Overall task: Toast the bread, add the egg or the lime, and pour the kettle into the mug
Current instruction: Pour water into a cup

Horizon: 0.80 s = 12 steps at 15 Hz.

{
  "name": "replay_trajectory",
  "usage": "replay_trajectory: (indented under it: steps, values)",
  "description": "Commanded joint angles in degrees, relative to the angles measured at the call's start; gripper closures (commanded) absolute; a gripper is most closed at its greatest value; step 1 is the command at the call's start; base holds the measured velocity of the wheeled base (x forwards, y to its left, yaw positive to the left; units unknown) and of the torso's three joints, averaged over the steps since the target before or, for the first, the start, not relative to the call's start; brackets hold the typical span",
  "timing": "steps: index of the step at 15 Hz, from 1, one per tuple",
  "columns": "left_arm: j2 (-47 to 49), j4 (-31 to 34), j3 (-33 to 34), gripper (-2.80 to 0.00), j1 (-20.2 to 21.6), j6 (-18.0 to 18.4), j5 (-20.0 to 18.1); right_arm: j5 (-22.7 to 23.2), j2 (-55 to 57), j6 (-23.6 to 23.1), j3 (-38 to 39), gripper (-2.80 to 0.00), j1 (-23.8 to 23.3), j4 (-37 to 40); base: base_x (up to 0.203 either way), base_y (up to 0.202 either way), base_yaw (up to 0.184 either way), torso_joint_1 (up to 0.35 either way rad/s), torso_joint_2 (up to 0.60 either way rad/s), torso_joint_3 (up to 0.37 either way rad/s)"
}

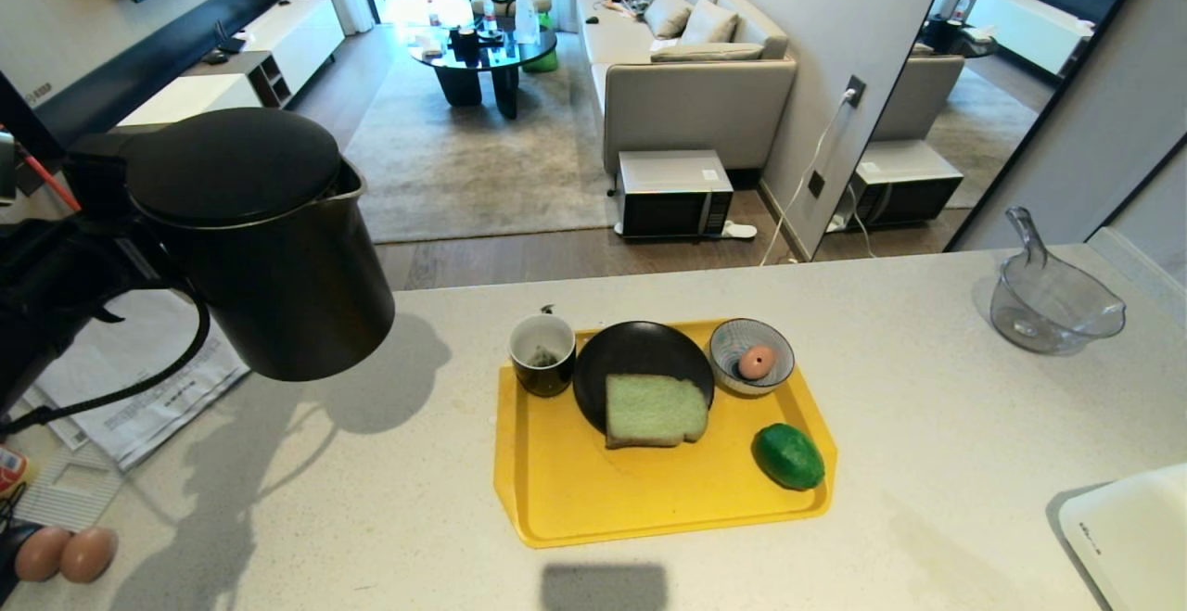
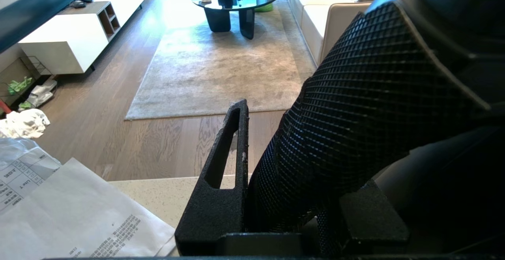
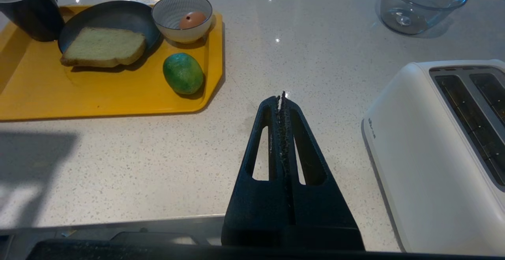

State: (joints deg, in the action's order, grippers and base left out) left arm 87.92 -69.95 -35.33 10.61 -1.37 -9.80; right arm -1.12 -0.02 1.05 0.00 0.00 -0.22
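Tall matte black kettle (image 1: 269,249): held aloft by its textured handle in the left claw (image 2: 276,181), left of the yellow plastic tray (image 1: 593,490); judged heavy, rigid. Right claw (image 3: 282,133): clenched, empty, above the surface (image 3: 315,55).

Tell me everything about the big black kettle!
The kettle is tall and matte black, with a round black lid shut on top and a thin metal-looking rim beneath it. A black cord hangs down from the left arm beside it. It is up in the air, tilted a little, left of the yellow tray, above the counter. The left end effector is shut on its textured handle. Its shadow falls on the counter below.
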Motion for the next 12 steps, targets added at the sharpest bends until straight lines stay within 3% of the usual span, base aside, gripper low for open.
replay_trajectory:
  steps: [1,12]
  values:
    - [-0.03,-0.36,0.26,0.0,0.0,-0.13,-0.04,-0.02,0.02,0.09,0.0,0.0,0.0,0.04,0.0,0.0,0.0,0.064,-0.12,-0.061]
    - [-1.51,-0.18,-1.16,0.0,-0.04,-0.39,-0.47,0.01,0.02,0.09,0.0,0.0,0.0,0.04,0.0,0.0,0.0,0.036,-0.07,-0.028]
